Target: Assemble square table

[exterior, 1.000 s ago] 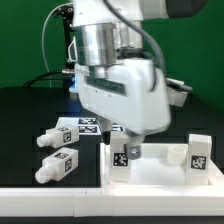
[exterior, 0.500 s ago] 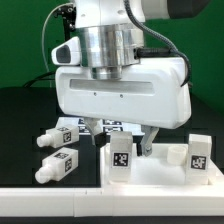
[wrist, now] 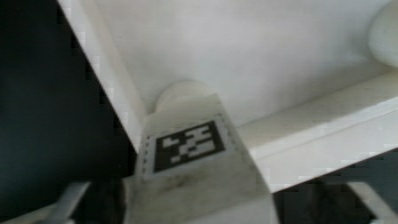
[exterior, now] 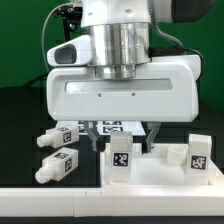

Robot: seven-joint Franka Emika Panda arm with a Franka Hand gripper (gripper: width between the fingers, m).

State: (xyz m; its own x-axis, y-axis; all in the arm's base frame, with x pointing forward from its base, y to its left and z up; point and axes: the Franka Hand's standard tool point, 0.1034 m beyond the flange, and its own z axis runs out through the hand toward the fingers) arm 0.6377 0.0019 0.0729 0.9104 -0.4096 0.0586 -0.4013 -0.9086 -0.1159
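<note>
The white square table top [exterior: 160,178] lies at the exterior view's lower right. A white tagged leg [exterior: 121,156] stands upright on its near-left corner, and a second leg [exterior: 198,152] stands on its right corner. My gripper [exterior: 124,143] hangs over the first leg, open, with a finger on each side of it and a gap on both sides. In the wrist view the leg [wrist: 191,145] rises between my open gripper [wrist: 205,208], and the table top [wrist: 267,60] lies beyond it. Two loose legs [exterior: 60,135] [exterior: 57,166] lie on the black table at the left.
The marker board [exterior: 108,126] shows partly behind my fingers. A white ledge [exterior: 50,196] runs along the front edge of the black table. The broad white gripper body hides the middle of the scene.
My gripper has turned about its vertical axis from edge-on to broadside over the near-left leg. The legs and table top have stayed in place.
</note>
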